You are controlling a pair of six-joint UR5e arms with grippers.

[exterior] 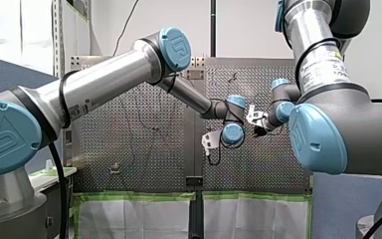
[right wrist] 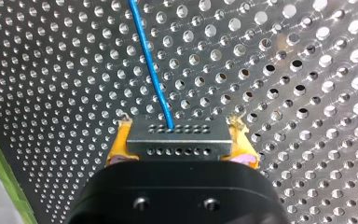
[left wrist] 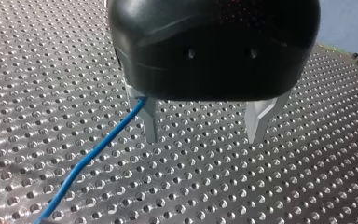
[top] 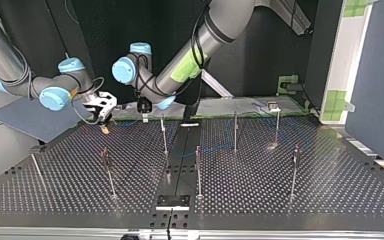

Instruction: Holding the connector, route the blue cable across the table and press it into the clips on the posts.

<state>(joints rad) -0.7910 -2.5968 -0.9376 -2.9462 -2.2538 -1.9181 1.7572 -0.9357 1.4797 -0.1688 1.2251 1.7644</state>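
Note:
In the right wrist view my right gripper (right wrist: 179, 123) is shut, its yellow pads (right wrist: 120, 140) clamping a grey connector (right wrist: 177, 140) with rows of small holes. The blue cable (right wrist: 149, 65) leaves the connector and runs ahead over the perforated table. In the left wrist view my left gripper (left wrist: 204, 139) is open just above the table, nothing between its metal fingers (left wrist: 150, 122). The blue cable (left wrist: 93, 151) passes the outer side of one finger. In the top view both grippers hang close together at the table's far edge: right (top: 105, 127), left (top: 144, 116).
Several thin posts stand on the perforated table (top: 280, 195), such as the ones at the middle (top: 198, 170), the left (top: 109, 172) and the right (top: 295, 170). A black plate (top: 172, 201) lies at the near edge. Green-taped fixtures (top: 290, 82) sit at the back right.

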